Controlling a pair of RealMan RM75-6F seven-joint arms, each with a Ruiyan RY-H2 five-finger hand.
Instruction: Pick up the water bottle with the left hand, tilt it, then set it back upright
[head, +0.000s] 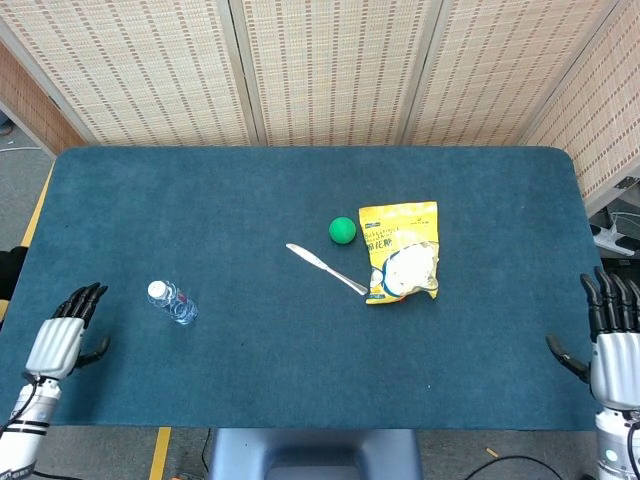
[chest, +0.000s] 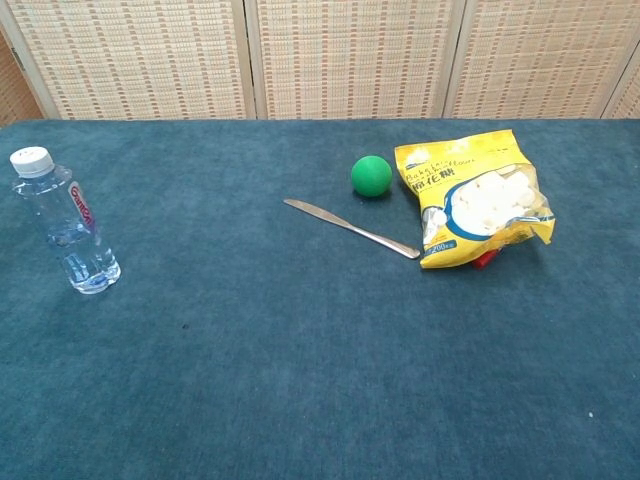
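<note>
Since water bottle (head: 173, 302) stands upright near desk (head: 250, 190) left edge, untouched, left robot hand (head: 64, 330) opens beside it, fingers spread, empty; right robot hand (head: 612, 345) spread, rising at right edge.

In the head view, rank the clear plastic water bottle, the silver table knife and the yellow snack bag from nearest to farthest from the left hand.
From the left hand:
1. Clear plastic water bottle, just to its right, upright.
2. Silver table knife, mid-table.
3. Yellow snack bag, right of the knife.

Both views are bright, evenly lit and sharp; shadows on the bench (head: 250, 380) are faint and soft.
</note>
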